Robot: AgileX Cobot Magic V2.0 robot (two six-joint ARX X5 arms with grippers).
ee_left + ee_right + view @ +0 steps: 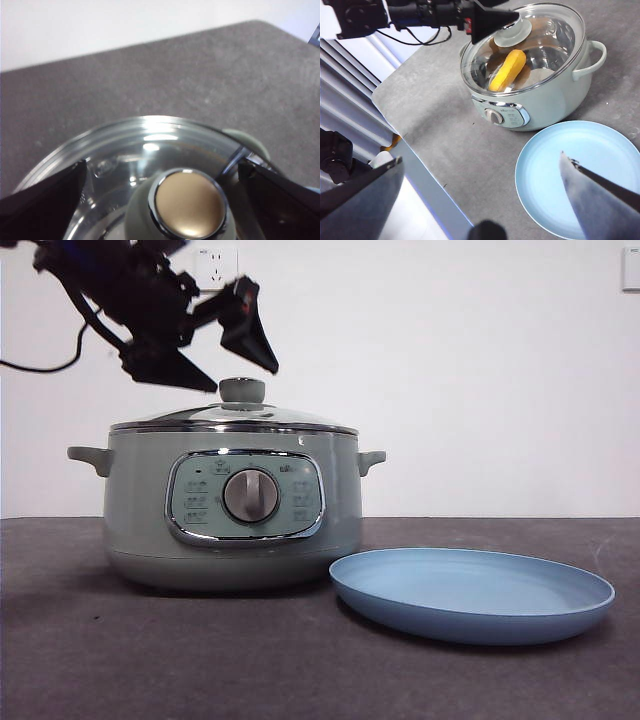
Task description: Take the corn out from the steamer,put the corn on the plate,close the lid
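Steamer [232,510]: sage-green, on the grey surface [80,640], lid [235,418] seated on it.
Corn [507,70]: inside the steamer, seen through the glass lid.
Plate [472,593]: light blue, just beside the steamer, nothing on it.
Left gripper [225,355]: just above the lid's knob [186,202], jaws spread wide to either side, holding nothing.
Right gripper [480,172]: raised high above the surface, well apart from the steamer, jaws wide, holding nothing.

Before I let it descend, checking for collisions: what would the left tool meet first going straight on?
Probably the lid's knob, centred between the left tool's open jaws, just above the lid.
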